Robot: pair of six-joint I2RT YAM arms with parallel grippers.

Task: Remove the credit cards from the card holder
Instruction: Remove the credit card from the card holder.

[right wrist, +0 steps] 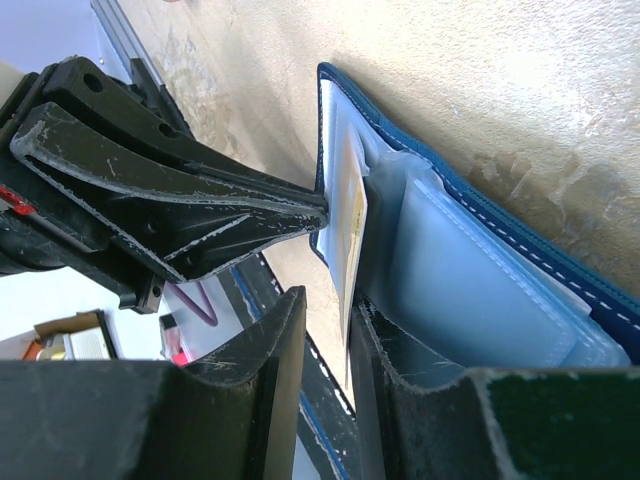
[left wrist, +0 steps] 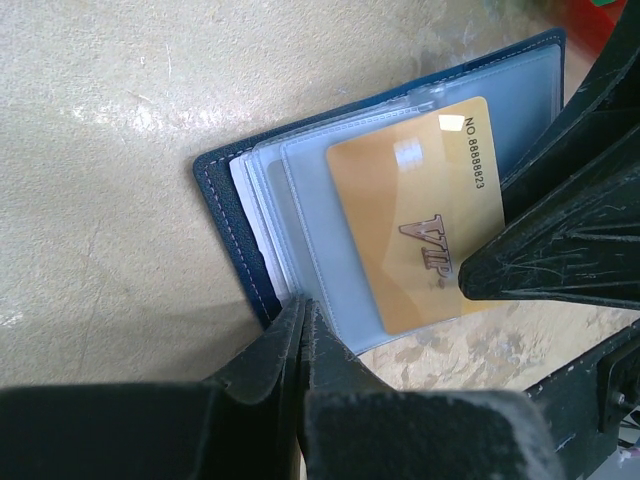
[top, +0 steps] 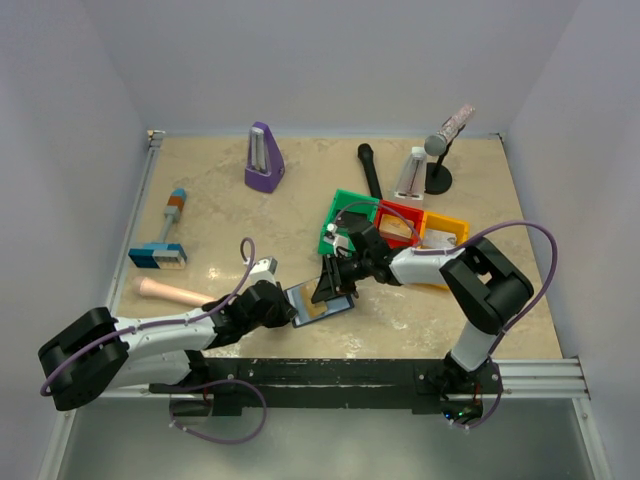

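The card holder (top: 318, 302) lies open near the table's front middle, with a navy cover (left wrist: 225, 215) and clear sleeves. A gold credit card (left wrist: 410, 210) marked VIP sticks partly out of one sleeve. My left gripper (top: 287, 305) is shut on the holder's near corner (left wrist: 300, 315). My right gripper (top: 333, 283) comes in from the right. Its jaws (right wrist: 328, 300) stand a little apart around the gold card's edge (right wrist: 352, 215). One finger (right wrist: 400, 345) rests against the card, and a gap remains at the other. Any other cards are hidden in the sleeves (right wrist: 480, 290).
Green (top: 345, 215), red (top: 400, 222) and yellow (top: 445, 230) bins stand just behind the right gripper. A purple metronome (top: 264, 158), a microphone on a stand (top: 440, 150), a blue tool (top: 165, 235) and a beige cylinder (top: 175, 292) lie around. A black rail (top: 400, 372) runs along the front edge.
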